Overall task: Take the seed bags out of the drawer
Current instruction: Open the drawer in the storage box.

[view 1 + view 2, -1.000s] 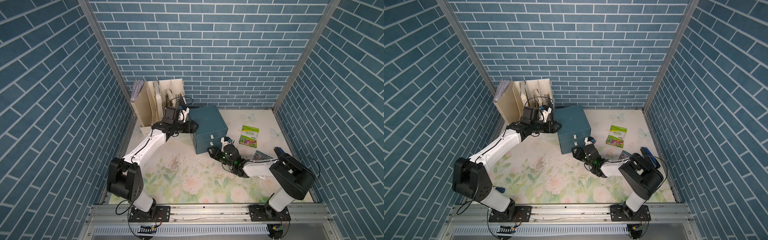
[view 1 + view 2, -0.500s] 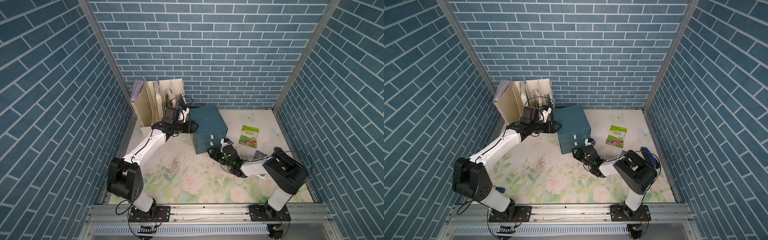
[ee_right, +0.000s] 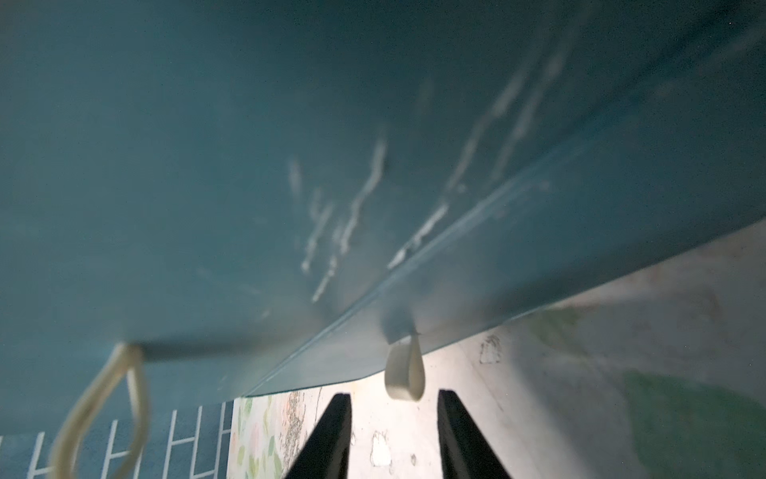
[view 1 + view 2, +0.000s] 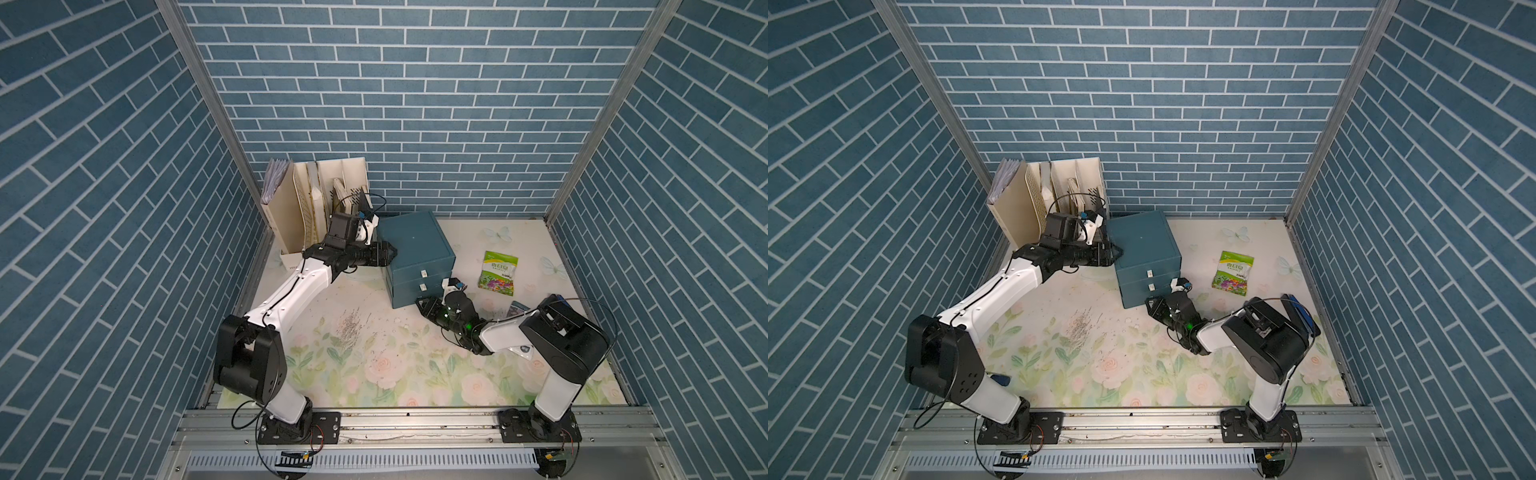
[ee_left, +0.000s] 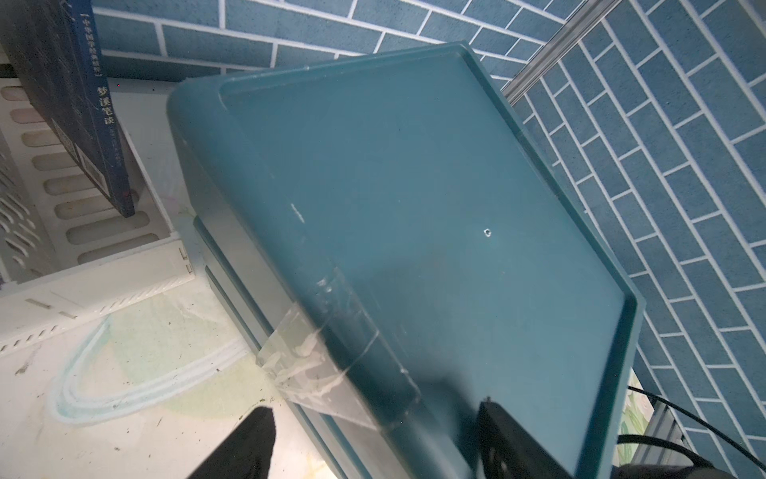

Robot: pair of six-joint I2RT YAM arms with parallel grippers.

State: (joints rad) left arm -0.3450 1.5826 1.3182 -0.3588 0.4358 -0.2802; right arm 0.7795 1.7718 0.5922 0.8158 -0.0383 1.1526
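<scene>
1. table [image 4: 374, 365]: flat matte sheet, pale rose print, dark specks scattered mid-field
2. cabinet [image 4: 415, 243]: teal plastic cube, smooth, rounded corners, shallow raised rim round the top; clear tape [image 5: 331, 344] wrinkled over one top edge. Judged light enough to skid when a drawer is tugged, so it wants bracing
3. left gripper [image 4: 390, 252]: set against the cabinet's side at the top edge; jaws spread wide astride that edge, no pinch visible; reads as a brace
4. drawer [image 4: 402, 301]: lowest of three, front flush with the cabinet, so closed; inside hidden. Rigid, slick face, nothing to grip but its tab
5. right gripper [image 3: 393, 395]: low over the table, facing the drawer front; jaws parted, clamping nothing, gaps showing either side of the tab's end
6. seed bags: green-white bag [image 4: 498, 272] lies flat on the table on the right arm's side, apart from the cabinet, already out; a second bag [image 4: 517, 309] shows one corner beside the right forearm; third not seen. Judged thin, glossy, limp, near weightless, slippery; lying flat they offer little to pinch, so take a sealed edge or corner
7. pull tab [image 3: 404, 373]: small cream loop of soft strap at the drawer's lower edge. Pinch across the loop, pull straight out; it may fold or slip
</scene>
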